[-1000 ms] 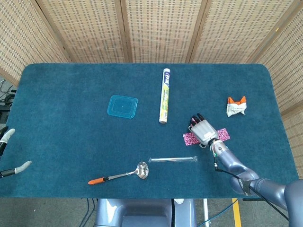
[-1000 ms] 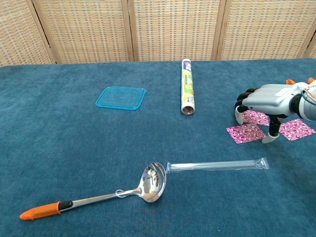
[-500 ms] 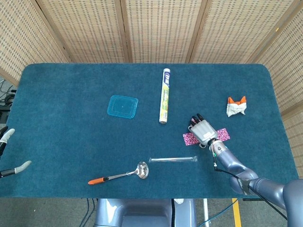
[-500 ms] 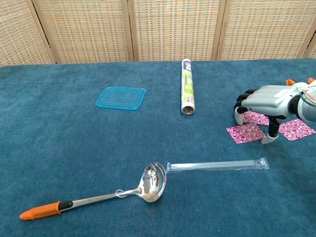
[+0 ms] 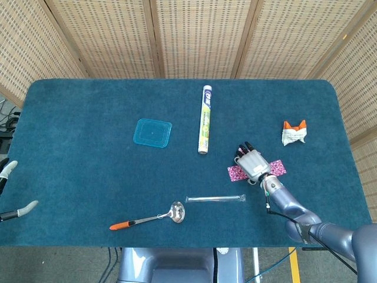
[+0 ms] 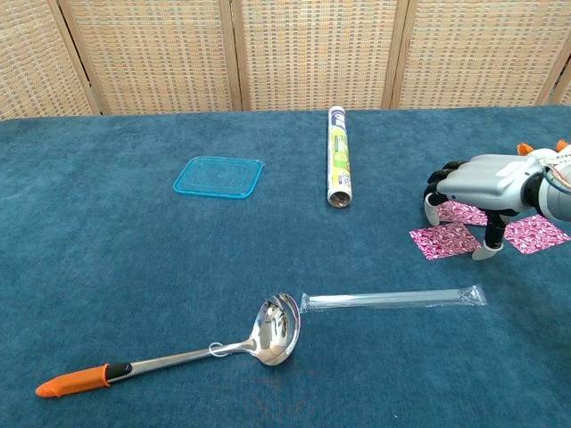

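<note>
My right hand (image 5: 252,163) (image 6: 486,183) arches over a pink patterned strip (image 5: 235,173) (image 6: 443,240) at the table's right. Its fingertips (image 6: 431,210) touch down on the strip, which lies flat beneath the palm; nothing is lifted. Just in front of the hand lies a long clear wrapped stick (image 5: 215,198) (image 6: 393,298). Only the pale tips of my left hand (image 5: 23,209) show, at the far left edge of the head view. They are spread apart and hold nothing.
On the blue cloth table (image 5: 88,118): a foil roll (image 5: 204,119) (image 6: 337,167) at centre back, a blue square lid (image 5: 152,132) (image 6: 219,176) left of it, an orange-handled ladle (image 5: 150,219) (image 6: 277,330) near the front, and an orange-and-white packet (image 5: 294,133) at far right.
</note>
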`<control>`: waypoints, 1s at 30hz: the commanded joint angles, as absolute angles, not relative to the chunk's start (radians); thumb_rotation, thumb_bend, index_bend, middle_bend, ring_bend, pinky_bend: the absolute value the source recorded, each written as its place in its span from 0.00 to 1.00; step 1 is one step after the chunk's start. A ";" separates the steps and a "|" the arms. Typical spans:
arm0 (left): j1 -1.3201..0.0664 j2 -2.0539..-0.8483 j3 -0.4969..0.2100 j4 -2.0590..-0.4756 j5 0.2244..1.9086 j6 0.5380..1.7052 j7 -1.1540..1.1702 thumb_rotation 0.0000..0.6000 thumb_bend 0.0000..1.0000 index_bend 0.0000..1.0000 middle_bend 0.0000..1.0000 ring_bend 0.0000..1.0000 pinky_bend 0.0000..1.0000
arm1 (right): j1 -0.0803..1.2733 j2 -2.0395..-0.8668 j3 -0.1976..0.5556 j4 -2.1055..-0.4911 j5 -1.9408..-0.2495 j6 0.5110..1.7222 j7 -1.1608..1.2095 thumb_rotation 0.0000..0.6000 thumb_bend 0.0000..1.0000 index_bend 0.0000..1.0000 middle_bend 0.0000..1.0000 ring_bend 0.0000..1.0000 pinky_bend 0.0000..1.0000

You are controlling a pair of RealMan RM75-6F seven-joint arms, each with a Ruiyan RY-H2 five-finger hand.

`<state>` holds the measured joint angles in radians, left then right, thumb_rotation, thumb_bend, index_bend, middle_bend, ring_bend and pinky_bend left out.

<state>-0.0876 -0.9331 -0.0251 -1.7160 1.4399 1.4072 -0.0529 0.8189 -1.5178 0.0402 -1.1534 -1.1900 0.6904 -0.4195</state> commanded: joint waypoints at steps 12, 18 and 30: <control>-0.085 -0.933 -0.025 -1.717 1.440 1.409 -0.053 0.33 0.00 0.02 0.00 0.00 0.00 | 0.815 -1.513 0.042 -1.161 -1.200 0.701 -0.407 1.00 0.23 0.39 0.21 0.00 0.00; -0.085 -0.933 -0.024 -1.715 1.438 1.408 -0.054 0.34 0.00 0.02 0.00 0.00 0.00 | 0.821 -1.517 0.044 -1.156 -1.199 0.693 -0.412 1.00 0.23 0.39 0.21 0.00 0.00; -0.085 -0.933 -0.025 -1.710 1.435 1.405 -0.059 0.34 0.00 0.02 0.00 0.00 0.00 | 0.826 -1.531 0.045 -1.143 -1.190 0.686 -0.418 1.00 0.23 0.39 0.21 0.00 0.00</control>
